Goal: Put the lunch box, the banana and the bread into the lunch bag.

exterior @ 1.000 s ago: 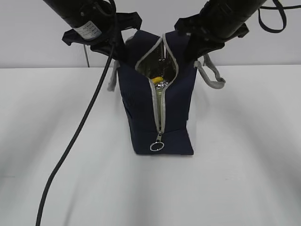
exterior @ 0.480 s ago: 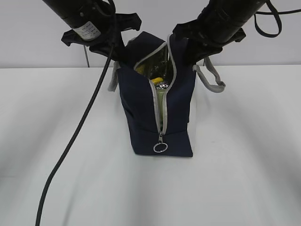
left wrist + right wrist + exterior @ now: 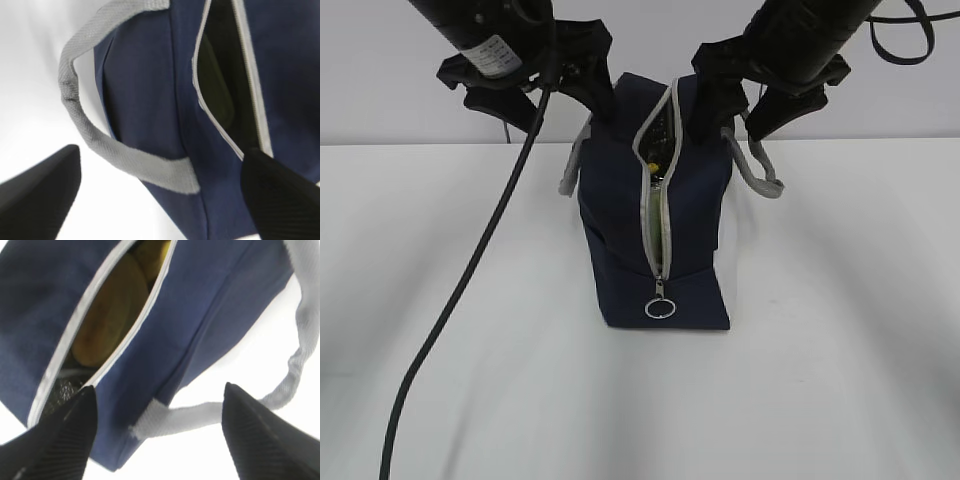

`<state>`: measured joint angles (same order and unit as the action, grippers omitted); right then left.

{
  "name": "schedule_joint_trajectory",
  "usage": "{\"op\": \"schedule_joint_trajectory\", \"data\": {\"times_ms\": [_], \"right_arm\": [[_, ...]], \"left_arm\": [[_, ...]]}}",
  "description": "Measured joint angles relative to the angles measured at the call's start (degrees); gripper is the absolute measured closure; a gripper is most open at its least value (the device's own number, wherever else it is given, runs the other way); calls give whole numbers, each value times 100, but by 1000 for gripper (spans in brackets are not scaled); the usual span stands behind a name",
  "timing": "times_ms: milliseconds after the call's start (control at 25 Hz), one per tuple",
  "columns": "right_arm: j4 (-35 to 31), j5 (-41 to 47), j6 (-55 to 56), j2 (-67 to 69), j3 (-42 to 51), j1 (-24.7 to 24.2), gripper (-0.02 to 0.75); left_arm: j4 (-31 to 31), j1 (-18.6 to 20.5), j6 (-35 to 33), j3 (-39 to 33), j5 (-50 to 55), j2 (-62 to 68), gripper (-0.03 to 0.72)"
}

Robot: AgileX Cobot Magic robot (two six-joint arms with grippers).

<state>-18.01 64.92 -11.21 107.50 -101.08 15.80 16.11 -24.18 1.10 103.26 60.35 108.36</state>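
Zipper: the ring pull (image 3: pixel 660 309) hangs low on the near face of the lunch bag (image 3: pixel 620 240), so the grey zipper is undone from there to the top and the mouth is a narrow slit.
Bag position: upright on the white table (image 3: pixel 440 380), roughly in the middle, grey handles drooping to either side.
Bread: the right wrist view shows a golden-brown rounded shape, most likely the bread (image 3: pixel 107 315), lying inside the opening.
Banana: a yellow patch beyond the roll, and a yellow spot in the slit in the exterior view, read as the banana (image 3: pixel 152 255), also inside.
Lunch box: not visible anywhere on the table; the pale green shape in the slit is probably it, underneath the food, but I cannot confirm it.
Left gripper (image 3: pixel 535 95): released, fingers spread wide, holding nothing, straddling the bag's left top edge and handle (image 3: pixel 95 135).
Right gripper (image 3: pixel 740 95): likewise spread and empty, straddling the right top edge.
Progress: packing looks essentially finished; at most, confirming the box is inside remains.
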Motion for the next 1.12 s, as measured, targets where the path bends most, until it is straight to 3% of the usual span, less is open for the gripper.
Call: {"op": "schedule_joint_trajectory", "data": {"times_ms": [240, 440, 560, 760, 1120], "right_arm": [[0, 379, 439, -128, -63, 0, 219], [-141, 202, 668, -614, 158, 37, 253], [-165, -118, 682, -1036, 729, 155, 256], [-340, -1034, 319, -1755, 2125, 404, 256], [-1506, -2555, -1255, -2681, 4289, 445, 258]], "left_arm": [[-28, 0, -262, 0, 283, -377, 193], [-85, 0, -320, 0, 495, -718, 224], [-118, 0, -326, -227, 468, -926, 225], [-124, 0, -326, -1205, 200, -1424, 229], [-124, 0, -450, -2534, -445, -2502, 232]]}}
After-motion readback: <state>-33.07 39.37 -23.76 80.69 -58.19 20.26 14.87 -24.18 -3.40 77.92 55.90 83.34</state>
